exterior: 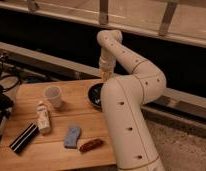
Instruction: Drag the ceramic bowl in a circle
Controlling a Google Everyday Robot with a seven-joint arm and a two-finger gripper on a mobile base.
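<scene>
Starting at the left edge of the wooden worktop (31, 90), a dark flat bar-shaped object (23, 138) lies near the front corner, with a small white bottle (43, 117) upright just beside it. Behind that stands the translucent white cup (53, 95), upright. Nearer the front lie a blue sponge (72, 136) and, to its right, a reddish-brown snack bar (91, 145).

The ceramic bowl (95, 94) sits toward the worktop's right rear, well apart from the cup, and the arm's bulky white forearm hides its right half. The gripper (106, 74) hangs directly above the bowl's far rim, pointing down; it seems close to the rim, but contact is unclear.

Judging by its look, the bowl is stiff, fairly heavy and glossy, so it should slide readily on the wood yet could chip if tipped. A hold on the rim wall, pressed low, seems the safest way to steer it round.
</scene>
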